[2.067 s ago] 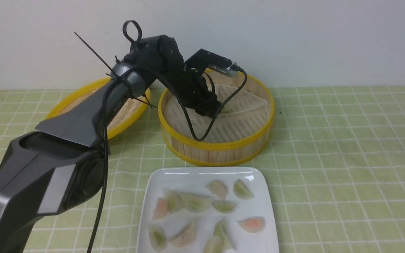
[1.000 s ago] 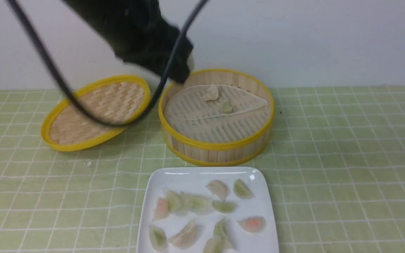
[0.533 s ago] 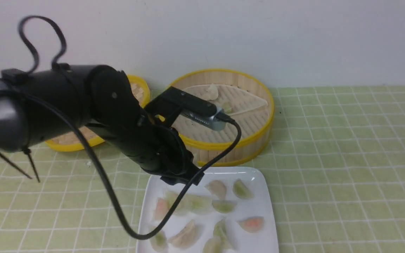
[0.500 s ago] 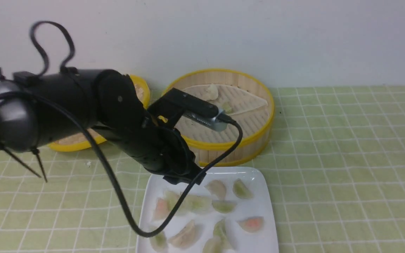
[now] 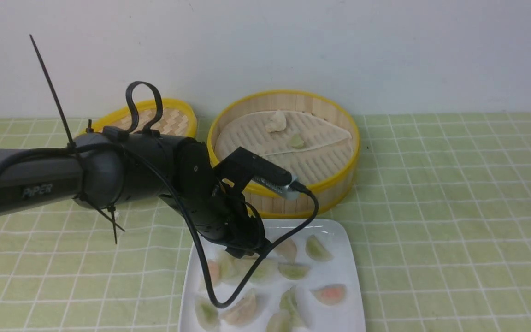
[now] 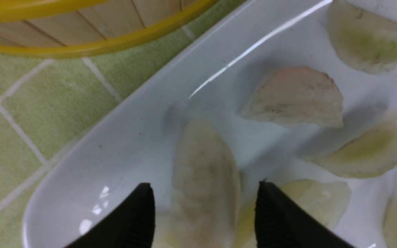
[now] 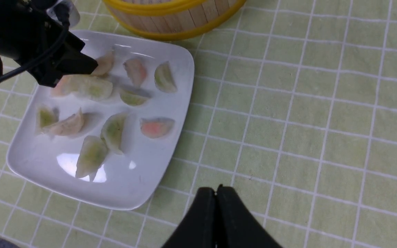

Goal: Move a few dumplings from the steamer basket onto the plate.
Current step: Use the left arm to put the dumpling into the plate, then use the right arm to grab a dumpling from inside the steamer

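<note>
Backdrop: pale wall (image 5: 408,55), green checked cloth (image 5: 454,207) on the table; woven lid (image 5: 173,121) leans at the rear, on our L.
Basket: the steamer basket (image 5: 334,189) sits just behind the plate (image 5: 334,267); we see 2 dumplings in it, a pale one (image 5: 276,121) and a green-tinted one (image 5: 297,141), near each other on the liner.
Plate load: several dumplings, pale, greenish & pinkish, spread about; we count one pale dumpling (image 6: 202,165) by the rear L corner, betw. our L jaws.
L gripper: our left gripper (image 6: 205,193) is low over the plate, jaws apart, a gap showing on each side of that dumpling; no grip that we can see.
R gripper: our right gripper (image 7: 218,189) has its jaws closed, nothing betw. them, off to the R of the plate.
Key relation: the dumpling's long axis runs crosswise to the line joining the L tips, so each tip faces a long flank; we judge a straight lift clears it best.
Nearer arm: L, by far, for both plate & basket.
Step, our guess: release on plate, then back off.
Risk: if we swing sideways too soon, we may drag this dumpling or nudge the greenish one (image 6: 315,198) next to the tip.
To do, prob.: fetch the 2 in the basket.
</note>
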